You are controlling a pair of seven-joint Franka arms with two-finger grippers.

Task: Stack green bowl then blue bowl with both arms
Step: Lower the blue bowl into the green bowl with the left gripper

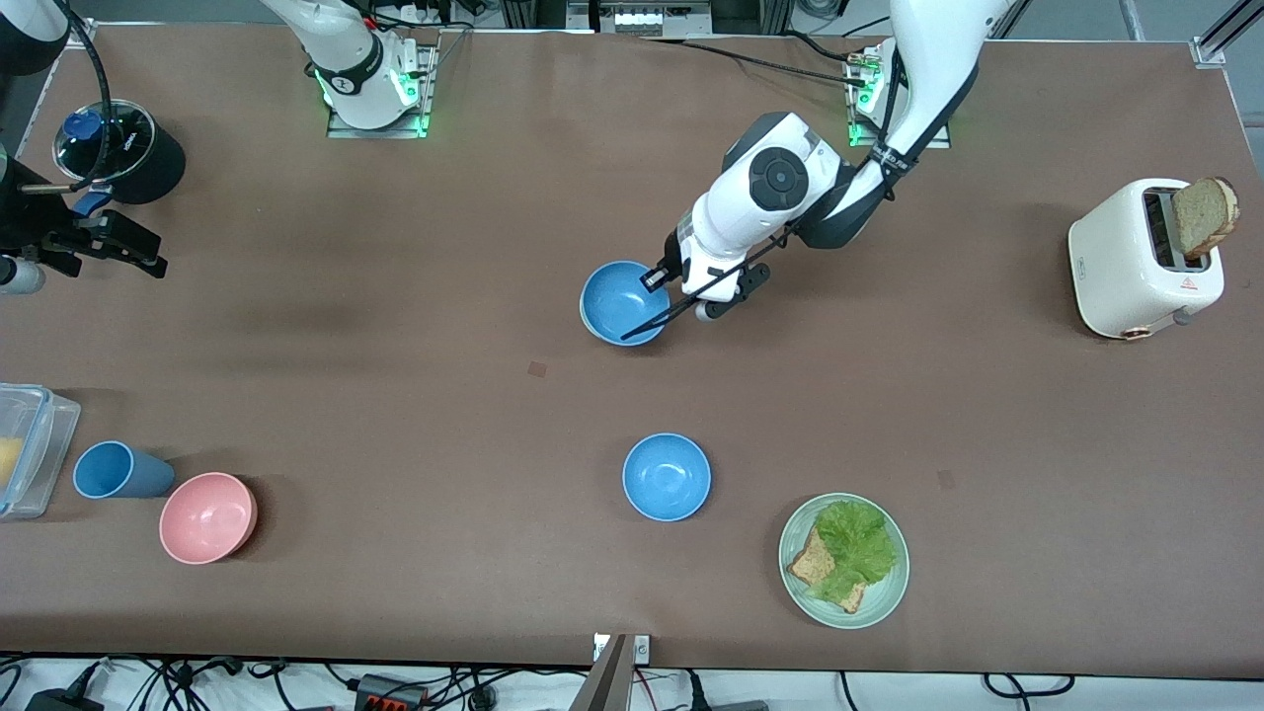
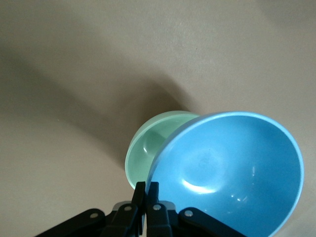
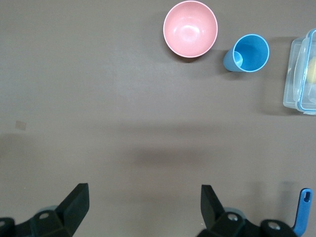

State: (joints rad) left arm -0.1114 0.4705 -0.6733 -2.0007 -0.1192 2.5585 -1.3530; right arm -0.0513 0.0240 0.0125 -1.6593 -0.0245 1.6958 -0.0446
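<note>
The left end effector (image 2: 146,190) pinches the rim of the blue bowl (image 1: 622,302), tilting it over the green bowl (image 2: 148,148) mid-bench, likely to nest it. Only the left wrist view reveals the green one; from the front it's covered. The right end effector (image 3: 143,205) waits, spread wide, high above the bench.

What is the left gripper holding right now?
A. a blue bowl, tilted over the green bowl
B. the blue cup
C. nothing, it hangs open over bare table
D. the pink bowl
A. In the left wrist view the left gripper has its fingers pinched shut on the rim of the blue bowl, which sits tilted over the green bowl.
</note>
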